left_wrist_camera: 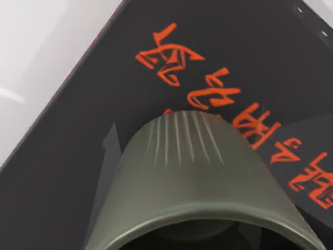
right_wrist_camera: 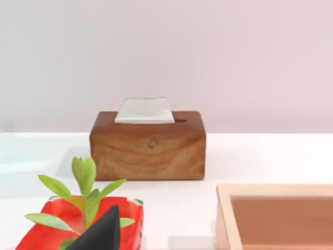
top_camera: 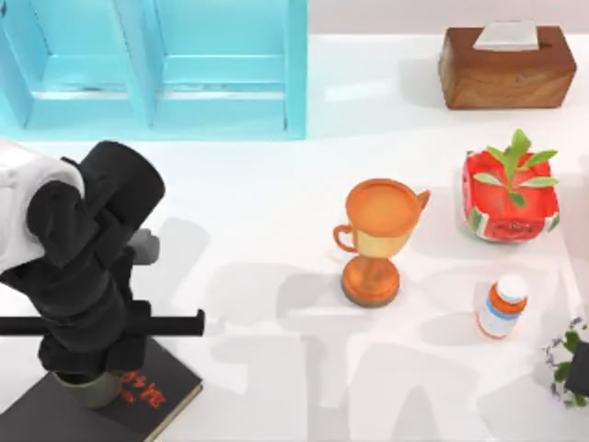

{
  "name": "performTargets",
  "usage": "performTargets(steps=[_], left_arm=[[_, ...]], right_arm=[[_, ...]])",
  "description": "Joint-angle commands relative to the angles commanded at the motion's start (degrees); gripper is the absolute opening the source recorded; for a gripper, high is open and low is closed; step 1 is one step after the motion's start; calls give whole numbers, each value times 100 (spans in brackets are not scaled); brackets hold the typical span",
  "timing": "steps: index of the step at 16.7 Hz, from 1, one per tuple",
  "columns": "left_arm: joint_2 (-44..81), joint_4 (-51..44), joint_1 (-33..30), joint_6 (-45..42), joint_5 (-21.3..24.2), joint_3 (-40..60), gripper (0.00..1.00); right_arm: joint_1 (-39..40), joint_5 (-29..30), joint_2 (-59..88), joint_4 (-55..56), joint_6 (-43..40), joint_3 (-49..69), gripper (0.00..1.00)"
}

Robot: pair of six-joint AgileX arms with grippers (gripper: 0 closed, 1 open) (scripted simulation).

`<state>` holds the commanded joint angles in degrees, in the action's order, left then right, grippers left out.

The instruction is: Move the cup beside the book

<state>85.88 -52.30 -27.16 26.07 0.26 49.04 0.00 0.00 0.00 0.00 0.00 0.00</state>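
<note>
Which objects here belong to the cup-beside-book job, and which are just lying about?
Job:
- small olive-green round cup, under the left gripper
- flat black hardcover book

Lying about:
- orange two-handled goblet
- wooden tissue box
- red watermelon-pattern planter
- white pill bottle
- blue cabinet

**Occluded and cropped elements at the left arm's station**

Top view: the left arm covers part of the cup [top_camera: 89,389] and the book [top_camera: 156,391], which the frame edge crops at 7 o'clock; the flowers [top_camera: 563,361] at 4 o'clock are cropped. Left wrist view: the cup's [left_wrist_camera: 192,182] mouth runs off-frame at 6 o'clock, hiding some lettering on the book [left_wrist_camera: 67,172].
</note>
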Motion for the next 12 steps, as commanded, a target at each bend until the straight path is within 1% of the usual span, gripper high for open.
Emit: performTargets(steps=[12], left_arm=[[0, 0, 0, 0, 0, 0, 90]], right_arm=[[0, 0, 0, 0, 0, 0, 100]])
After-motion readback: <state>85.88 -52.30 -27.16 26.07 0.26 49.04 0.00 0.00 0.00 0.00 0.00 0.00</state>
